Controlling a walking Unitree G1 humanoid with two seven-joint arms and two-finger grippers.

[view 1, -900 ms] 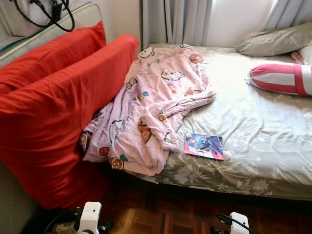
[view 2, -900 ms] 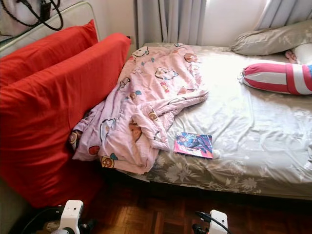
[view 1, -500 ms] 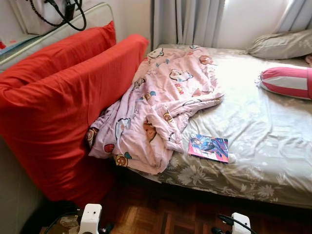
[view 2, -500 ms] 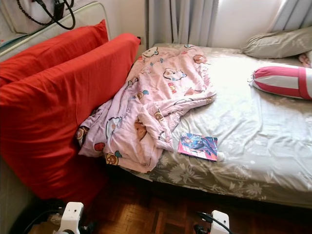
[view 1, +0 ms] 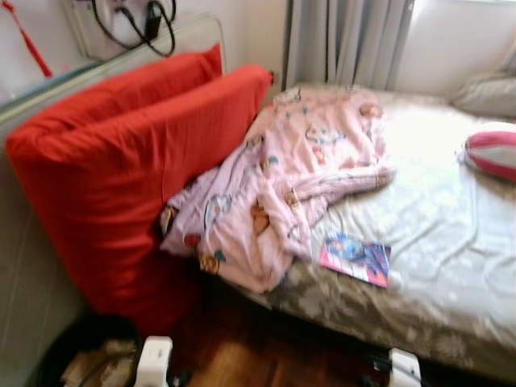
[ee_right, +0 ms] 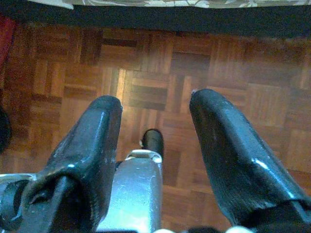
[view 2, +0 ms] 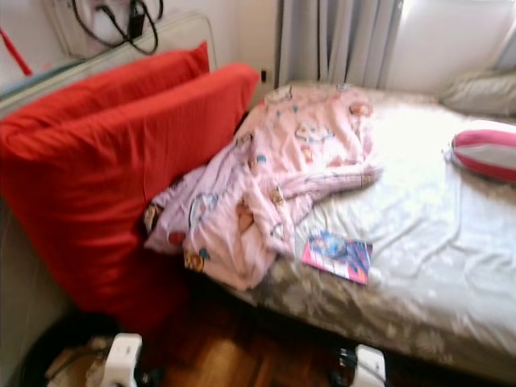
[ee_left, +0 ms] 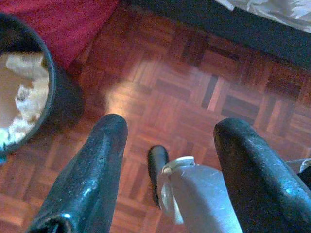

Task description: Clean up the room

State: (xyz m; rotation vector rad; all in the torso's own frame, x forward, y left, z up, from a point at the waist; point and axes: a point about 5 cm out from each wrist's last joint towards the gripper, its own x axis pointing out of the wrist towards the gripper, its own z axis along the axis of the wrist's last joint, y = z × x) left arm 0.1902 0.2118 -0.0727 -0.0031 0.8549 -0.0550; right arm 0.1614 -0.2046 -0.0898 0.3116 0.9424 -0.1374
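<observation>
A bin (ee_left: 29, 92) sits on the floor (ee_left: 194, 87) just beside the left gripper (ee_left: 167, 136). A bed (view 1: 451, 242) lies ahead of both grippers, with a book (view 1: 355, 258) on it.

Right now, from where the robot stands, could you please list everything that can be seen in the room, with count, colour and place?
blanket: one, pink with cartoon prints, crumpled on the bed's left part, hanging over its edge
book: one, colourful cover, flat on the sheet near the bed's front edge
bed sheet: one, grey floral, covering the bed
red mattress: one, red, folded over, standing left of the bed
bolster: one, pink and white, right side of the bed
pillow: one, grey, far right corner
curtain: grey, behind the bed
bin: one, dark, on the parquet floor beside the red mattress
left claw: open, hanging above the floor
right claw: open, hanging above the floor
</observation>
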